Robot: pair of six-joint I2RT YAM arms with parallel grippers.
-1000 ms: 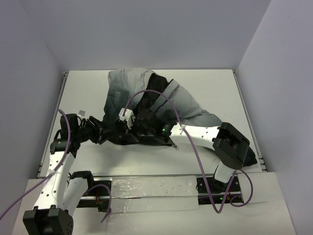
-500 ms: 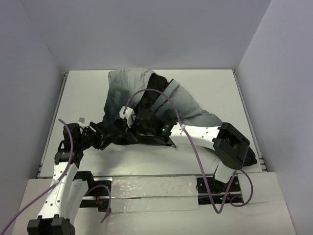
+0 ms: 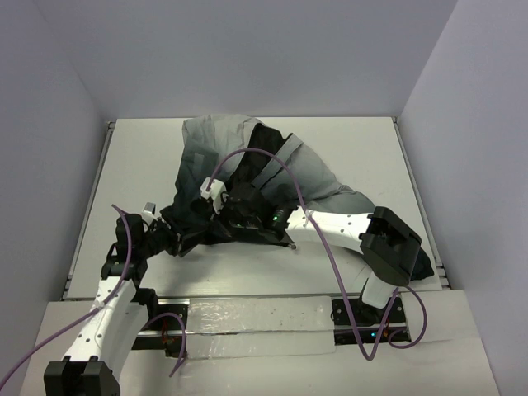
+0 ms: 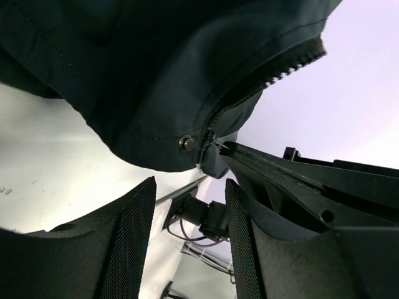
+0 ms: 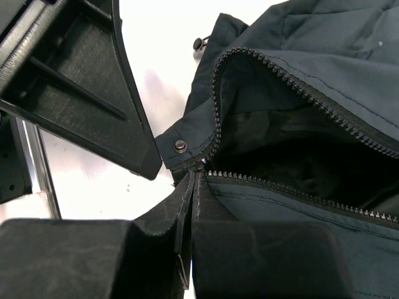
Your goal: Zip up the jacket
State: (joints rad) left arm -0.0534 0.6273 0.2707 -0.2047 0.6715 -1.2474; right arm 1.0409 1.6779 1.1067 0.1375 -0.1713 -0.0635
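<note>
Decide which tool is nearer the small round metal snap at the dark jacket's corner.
Right. The right tool is shut on the zipper base beside the snap; the left tool hangs open, clear of it.

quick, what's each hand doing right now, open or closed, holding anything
left hand: open, holding nothing.
right hand: closed, pinching the jacket at the bottom end of its zipper.

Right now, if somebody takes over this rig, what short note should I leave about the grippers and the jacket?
Right gripper: shut on the jacket at the bottom end of its zipper, beside the snap button.
Left gripper: open, nothing between its fingers, near that same corner.
Jacket: bunched on the table, front open.
Done: tooth rows meet at the bottom; whether they are engaged, I cannot tell.
Left: close the whole zipper.
</note>
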